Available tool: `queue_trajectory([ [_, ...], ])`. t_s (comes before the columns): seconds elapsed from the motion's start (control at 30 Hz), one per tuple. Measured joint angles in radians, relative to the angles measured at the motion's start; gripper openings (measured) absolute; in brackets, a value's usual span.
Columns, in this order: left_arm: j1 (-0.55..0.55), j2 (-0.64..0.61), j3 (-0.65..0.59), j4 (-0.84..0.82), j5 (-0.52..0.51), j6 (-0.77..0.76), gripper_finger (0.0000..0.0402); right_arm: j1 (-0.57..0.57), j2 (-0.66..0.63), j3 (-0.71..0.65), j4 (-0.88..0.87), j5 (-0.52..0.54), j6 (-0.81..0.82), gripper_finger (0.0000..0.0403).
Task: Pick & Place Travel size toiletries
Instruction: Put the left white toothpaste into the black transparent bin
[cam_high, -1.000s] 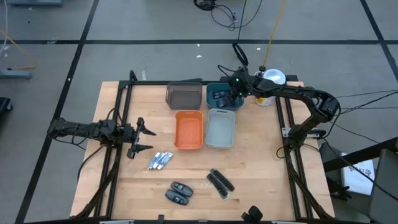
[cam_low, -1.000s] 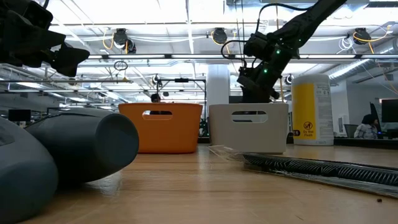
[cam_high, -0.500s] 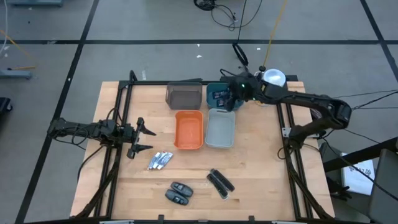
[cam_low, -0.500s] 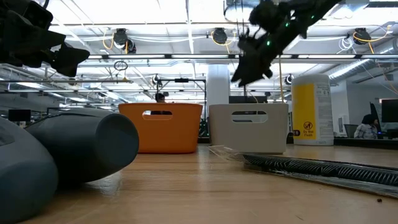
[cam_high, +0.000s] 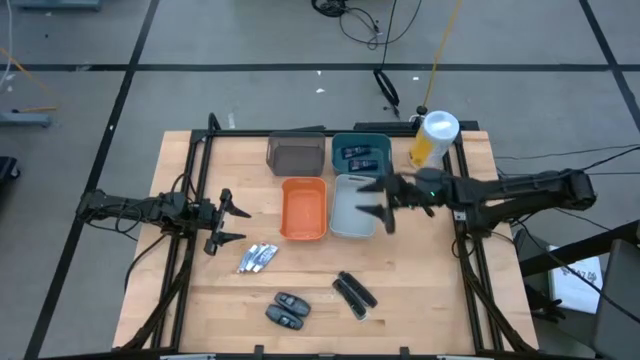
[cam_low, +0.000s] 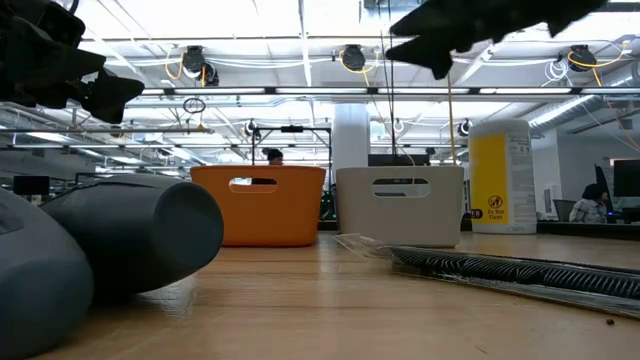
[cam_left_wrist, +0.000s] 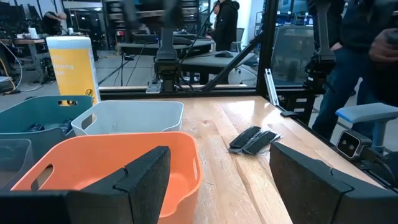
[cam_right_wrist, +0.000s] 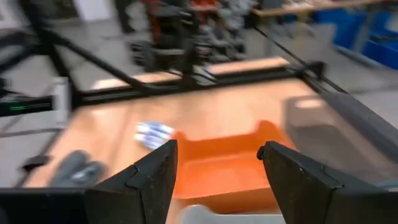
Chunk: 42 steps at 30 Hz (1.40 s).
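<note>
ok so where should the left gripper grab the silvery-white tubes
Take one of the silvery-white tubes across its narrow width at mid-length, coming straight down. They lie flat, side by side and slanted, so turn the open left gripper to straddle one tube.

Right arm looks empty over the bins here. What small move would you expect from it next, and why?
Probably a swing back out to its resting spot by the right side of the frame. The right gripper hangs open and empty over the pale bin; two dark blue tubes already lie in the teal bin, and the arm has lifted away from it.
</note>
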Motion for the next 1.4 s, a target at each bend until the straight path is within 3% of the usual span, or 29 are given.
queue_trajectory([
  [0.3, 0.000, 0.000, 0.000, 0.004, -0.001, 0.007, 0.0274, 0.176, -0.134, -0.244, 0.256, 0.031, -0.047, 0.0215],
  [0.6, 0.000, 0.000, 0.000, 0.065, -0.048, 0.101, 0.0274, 0.200, -0.354, -0.513, 0.494, 0.035, 0.019, 0.0204],
  [0.8, 0.000, 0.000, 0.000, 0.081, -0.048, 0.059, 0.0274, 0.200, -0.442, -0.604, 0.508, 0.014, 0.018, 0.0203],
  [1.07, 0.000, 0.000, 0.000, 0.082, -0.046, -0.180, 0.0274, 0.200, -0.511, -0.670, 0.507, -0.048, 0.010, 0.0198],
  [1.27, 0.000, 0.000, 0.000, 0.073, -0.106, -0.233, 0.0274, 0.200, -0.558, -0.676, 0.486, -0.048, -0.047, 0.0188],
  [1.4, 0.000, 0.013, 0.000, 0.050, -0.133, -0.365, 0.0274, 0.200, -0.593, -0.676, 0.410, -0.048, -0.056, 0.0183],
])
